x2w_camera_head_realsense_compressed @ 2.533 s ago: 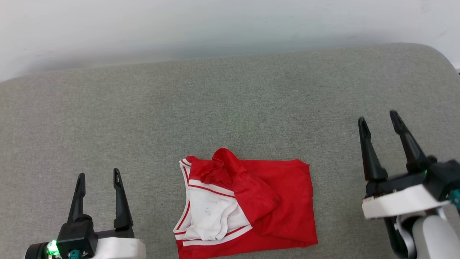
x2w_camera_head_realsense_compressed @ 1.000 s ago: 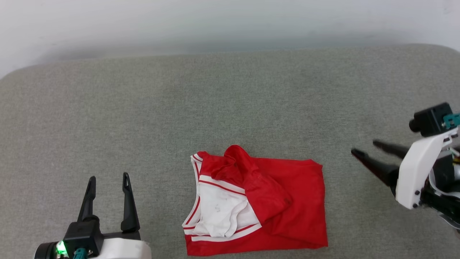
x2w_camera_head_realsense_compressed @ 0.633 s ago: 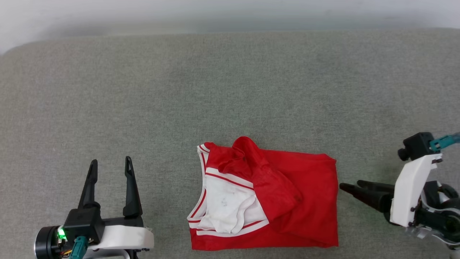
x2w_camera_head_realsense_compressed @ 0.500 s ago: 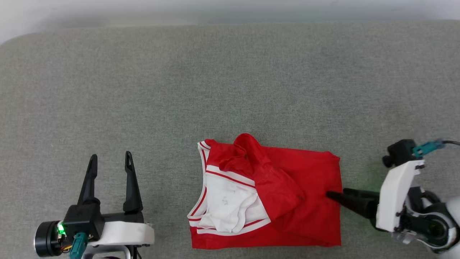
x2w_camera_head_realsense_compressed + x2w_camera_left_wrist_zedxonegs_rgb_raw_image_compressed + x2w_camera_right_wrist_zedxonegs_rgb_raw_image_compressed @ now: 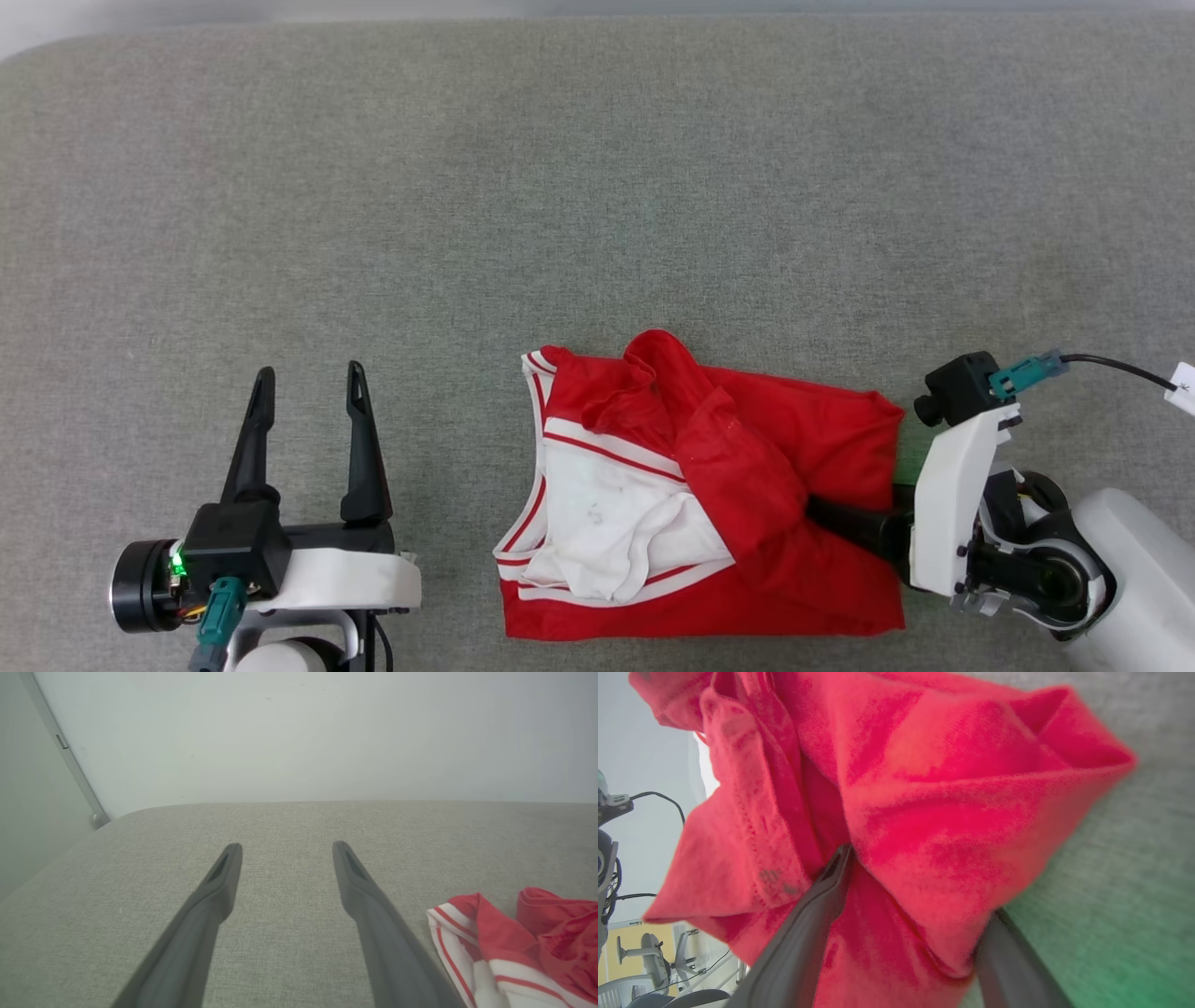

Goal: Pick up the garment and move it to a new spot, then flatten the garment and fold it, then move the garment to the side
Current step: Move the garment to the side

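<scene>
While the right end effector (image 5: 823,518) is sitting open around the garment (image 5: 747,439) and the left end effector (image 5: 308,373) is open, empty, pinching maybe one layer is risking unfolding.

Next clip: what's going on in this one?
The robot is working on a red garment that lies loosely folded on a grey padded surface. The right gripper reaches in at the garment's right edge, jaws apart, with a fold of red fabric between its fingers: one finger lies on top and the other is hidden under the cloth. It has not closed yet. The left gripper is open, off to the garment's left and apart from it.
</scene>
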### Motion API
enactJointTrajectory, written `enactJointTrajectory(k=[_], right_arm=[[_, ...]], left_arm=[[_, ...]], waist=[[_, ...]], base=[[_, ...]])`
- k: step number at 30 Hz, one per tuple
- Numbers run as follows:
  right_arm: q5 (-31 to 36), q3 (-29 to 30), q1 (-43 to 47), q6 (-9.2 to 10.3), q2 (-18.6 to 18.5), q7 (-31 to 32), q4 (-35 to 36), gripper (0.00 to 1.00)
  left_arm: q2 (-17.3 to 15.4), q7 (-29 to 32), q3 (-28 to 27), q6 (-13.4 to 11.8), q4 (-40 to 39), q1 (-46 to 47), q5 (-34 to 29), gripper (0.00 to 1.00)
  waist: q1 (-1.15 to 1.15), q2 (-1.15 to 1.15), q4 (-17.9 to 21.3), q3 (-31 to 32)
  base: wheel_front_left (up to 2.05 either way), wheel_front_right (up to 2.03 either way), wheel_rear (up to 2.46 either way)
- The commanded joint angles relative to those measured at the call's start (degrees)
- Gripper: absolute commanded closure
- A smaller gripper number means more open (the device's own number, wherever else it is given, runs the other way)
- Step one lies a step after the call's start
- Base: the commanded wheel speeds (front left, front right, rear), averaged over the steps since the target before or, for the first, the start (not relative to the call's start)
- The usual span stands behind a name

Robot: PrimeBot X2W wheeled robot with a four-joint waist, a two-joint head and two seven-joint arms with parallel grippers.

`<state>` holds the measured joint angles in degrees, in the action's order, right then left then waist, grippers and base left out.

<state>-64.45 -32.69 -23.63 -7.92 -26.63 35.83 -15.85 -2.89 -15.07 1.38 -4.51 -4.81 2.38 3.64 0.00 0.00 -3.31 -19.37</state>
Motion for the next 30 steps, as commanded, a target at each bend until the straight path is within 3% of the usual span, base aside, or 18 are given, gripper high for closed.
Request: enactJointTrajectory(k=[1, 2, 15, 23, 30], right_arm=[[1.64, -4.76, 2.60, 0.77, 1.81, 0.05, -3.39, 0.88], [1.54, -5.21, 2.20, 0.77, 1.59, -0.76, -3.20, 1.00], [4.64, -12.21, -7.19, 0.44, -7.01, -9.40, 7.06, 1.00], [7.18, -15.41, -13.33, 0.44, -13.22, -8.62, 14.45, 1.00], [9.26, -15.46, -18.16, 0.44, -20.55, -7.13, 20.43, 1.00]], left_arm=[[0.04, -0.13, 0.20, -0.11, 0.31, 0.42, 0.07, 0.00], [0.03, -0.13, 0.25, -0.21, 0.46, 0.24, 0.09, 0.00], [0.03, -0.13, 0.33, -1.06, 0.82, -4.21, 0.71, 0.00], [0.03, -0.13, -0.94, -1.90, -0.47, -6.21, 1.39, 0.00], [0.02, -0.13, -2.30, -0.90, -1.84, -5.30, -0.02, 0.00]], waist=[[0.00, 0.00, -0.20, 0.32], [0.00, 0.00, -0.24, 0.67], [0.00, 0.00, 1.96, 8.53], [0.00, 0.00, 7.75, 9.50], [0.00, 0.00, 14.98, 6.43]], base=[[0.00, 0.00, 0.00], [0.00, 0.00, 0.00], [0.00, 0.00, 0.00], [0.00, 0.00, 0.00], [0.00, 0.00, 0.00]])
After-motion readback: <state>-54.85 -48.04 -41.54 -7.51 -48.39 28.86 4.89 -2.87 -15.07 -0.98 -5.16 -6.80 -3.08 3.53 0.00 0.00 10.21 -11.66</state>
